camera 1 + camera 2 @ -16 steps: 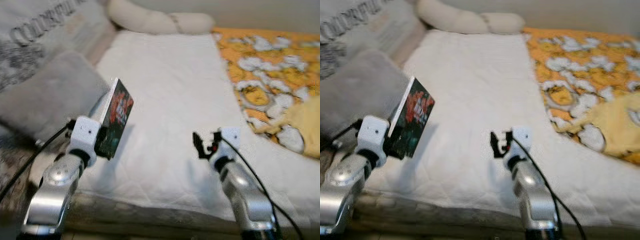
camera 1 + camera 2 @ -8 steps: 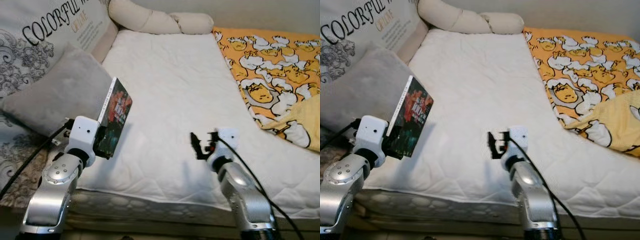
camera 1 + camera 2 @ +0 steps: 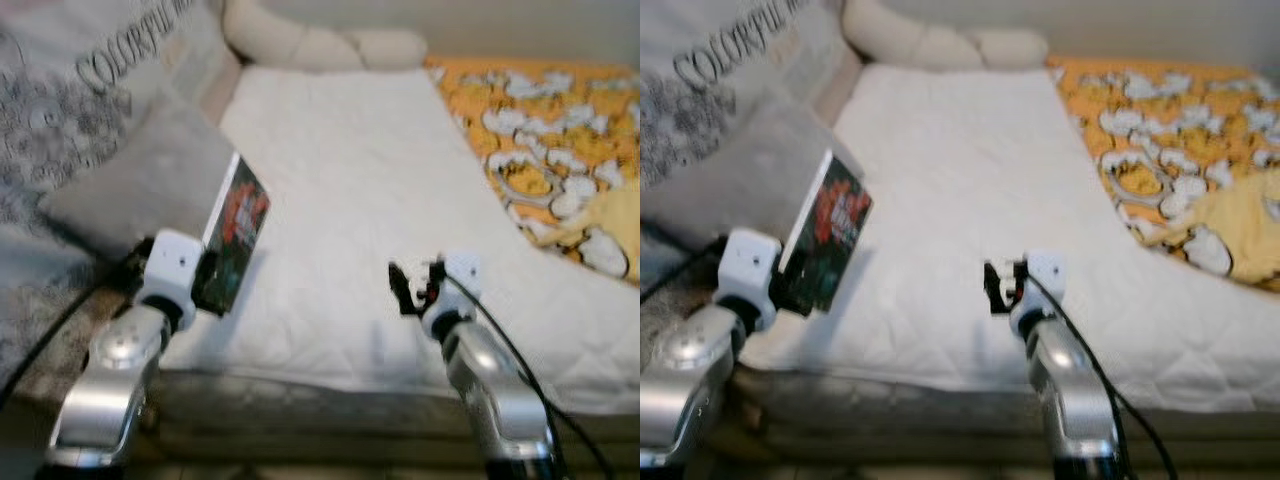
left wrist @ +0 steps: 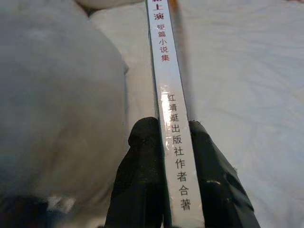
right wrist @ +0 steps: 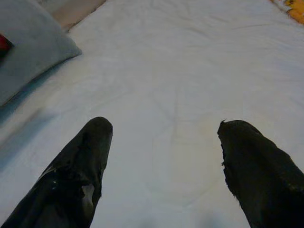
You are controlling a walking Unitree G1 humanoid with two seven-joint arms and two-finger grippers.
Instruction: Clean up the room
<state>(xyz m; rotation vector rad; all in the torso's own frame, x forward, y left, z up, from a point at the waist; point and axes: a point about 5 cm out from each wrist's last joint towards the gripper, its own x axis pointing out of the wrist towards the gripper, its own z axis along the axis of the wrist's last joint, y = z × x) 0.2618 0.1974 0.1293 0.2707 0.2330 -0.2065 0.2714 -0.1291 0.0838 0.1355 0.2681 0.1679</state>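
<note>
1. Left pincer (image 4: 164, 166) is clamped on the book (image 3: 232, 232), fingers (image 4: 140, 175) across the glossy white spine. The book is held in the air above the bed's (image 3: 350, 190) near left corner, long axis running up and away from the pincer.
2. Right pincer (image 5: 161, 166) is spread wide and empty over the near edge.
3. Mattress: white, quilted, soft.
4. Grey pillow (image 3: 150, 185): plush, along the left edge, just beside the book.
5. Far right: orange printed blanket (image 3: 545, 150).

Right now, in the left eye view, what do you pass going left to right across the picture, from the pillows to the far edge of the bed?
Printed pillow → grey pillow → book held in the left claw → white mattress → right claw → orange duck-print blanket.
</note>
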